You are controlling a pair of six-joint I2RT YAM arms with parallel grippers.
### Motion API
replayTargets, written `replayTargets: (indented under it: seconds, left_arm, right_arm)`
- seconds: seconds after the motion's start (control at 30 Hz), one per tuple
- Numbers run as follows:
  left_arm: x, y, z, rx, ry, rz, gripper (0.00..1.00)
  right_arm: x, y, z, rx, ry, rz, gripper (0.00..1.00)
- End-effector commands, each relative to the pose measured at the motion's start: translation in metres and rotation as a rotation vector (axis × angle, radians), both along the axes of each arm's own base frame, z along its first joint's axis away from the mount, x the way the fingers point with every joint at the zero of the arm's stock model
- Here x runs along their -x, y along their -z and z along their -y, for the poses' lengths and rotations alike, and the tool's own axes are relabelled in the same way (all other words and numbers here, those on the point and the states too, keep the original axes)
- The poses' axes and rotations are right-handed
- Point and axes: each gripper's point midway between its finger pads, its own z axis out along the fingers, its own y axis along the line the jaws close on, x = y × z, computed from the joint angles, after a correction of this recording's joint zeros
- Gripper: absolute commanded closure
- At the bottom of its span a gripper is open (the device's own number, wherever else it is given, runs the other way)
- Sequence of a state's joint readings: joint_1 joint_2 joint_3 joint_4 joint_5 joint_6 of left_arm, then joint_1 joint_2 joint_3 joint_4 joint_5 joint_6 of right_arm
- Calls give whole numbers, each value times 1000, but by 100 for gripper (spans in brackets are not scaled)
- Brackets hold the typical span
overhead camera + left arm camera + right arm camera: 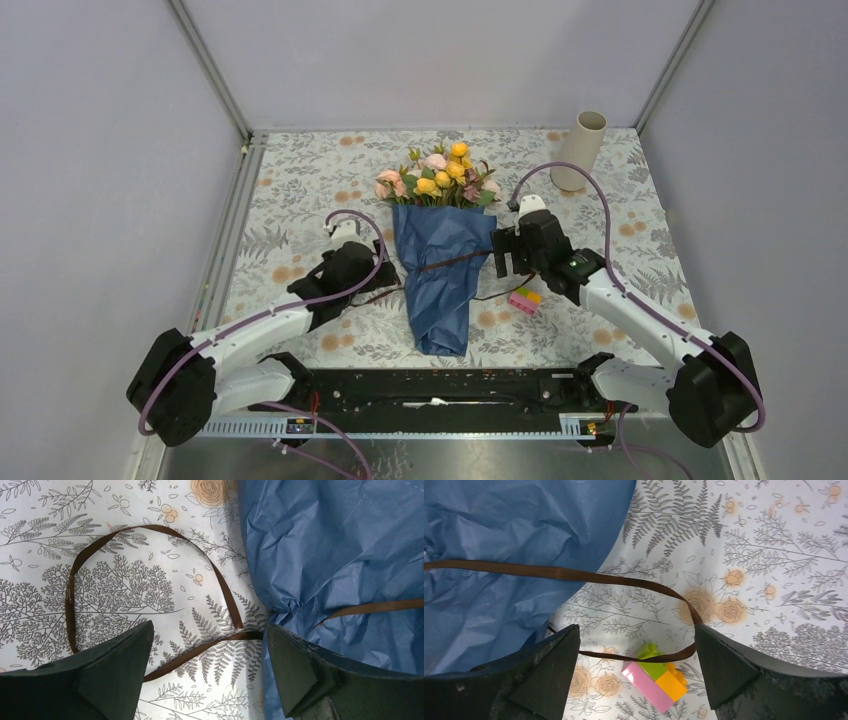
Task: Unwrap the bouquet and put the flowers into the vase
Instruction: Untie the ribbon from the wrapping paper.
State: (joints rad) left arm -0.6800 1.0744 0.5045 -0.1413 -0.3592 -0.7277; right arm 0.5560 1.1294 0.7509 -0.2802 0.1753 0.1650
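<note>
The bouquet lies in the middle of the table, its crinkled blue paper pointing toward the arms and the yellow, pink and cream flowers at the far end. A dark brown ribbon crosses the paper and trails loose on both sides. My left gripper is open at the paper's left edge, over a slack loop of ribbon; its right finger is near the blue paper. My right gripper is open at the paper's right edge, with the ribbon hanging slack across the gap. The beige vase stands at the back right.
A small block of pink, green and orange toy bricks lies on the floral tablecloth under my right gripper, also visible as toy bricks beside the paper. Grey walls enclose the table on three sides.
</note>
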Motion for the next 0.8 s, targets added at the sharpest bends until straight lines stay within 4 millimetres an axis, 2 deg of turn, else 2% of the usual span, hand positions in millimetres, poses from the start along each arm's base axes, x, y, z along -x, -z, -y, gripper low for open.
replayTargets:
  seconds: [0.0, 0.37, 0.53, 0.77]
  left_arm:
    - [-15, -18, 7, 14, -7, 38, 10]
    - [-13, 12, -13, 27, -122, -28, 7]
    - [-17, 25, -24, 23, -158, -65, 7]
    - [-13, 36, -36, 0, -201, -79, 6]
  right_arm:
    - [-19, -12, 18, 93, 74, 63, 9]
    - [-34, 13, 26, 144, 191, 31, 11]
    - [-43, 19, 52, 200, 384, 54, 12]
    - [-49, 30, 69, 188, 501, 29, 12]
